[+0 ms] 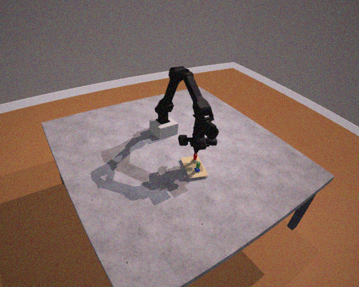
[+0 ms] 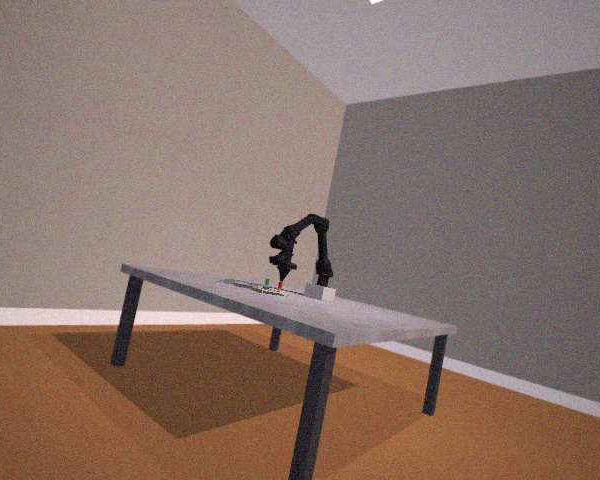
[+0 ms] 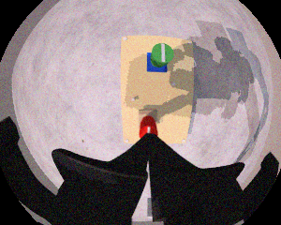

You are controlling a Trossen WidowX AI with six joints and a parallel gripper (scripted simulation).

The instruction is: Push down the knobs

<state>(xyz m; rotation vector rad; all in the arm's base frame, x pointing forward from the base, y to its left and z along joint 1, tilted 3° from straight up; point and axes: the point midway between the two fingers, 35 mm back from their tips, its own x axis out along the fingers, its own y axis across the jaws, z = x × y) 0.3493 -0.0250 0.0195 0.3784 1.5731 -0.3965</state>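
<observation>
A tan circuit board (image 1: 201,174) (image 3: 137,82) (image 2: 269,290) lies on the grey table (image 1: 142,234). A red knob (image 1: 195,155) (image 2: 280,284) (image 3: 147,127) stands on the board's end nearest the arm. A green knob (image 1: 198,164) (image 2: 266,282) (image 3: 161,54) stands on a blue potentiometer (image 1: 197,170) (image 3: 155,66) further along the board. My gripper (image 1: 196,150) (image 3: 150,138) (image 2: 282,277) is shut, and its closed fingertips point straight down, right on top of the red knob. The red knob's potentiometer is hidden beneath it.
The arm's white base block (image 1: 163,128) (image 2: 320,292) stands on the table behind the board. The arm's shadows fall on the table to the left of the board.
</observation>
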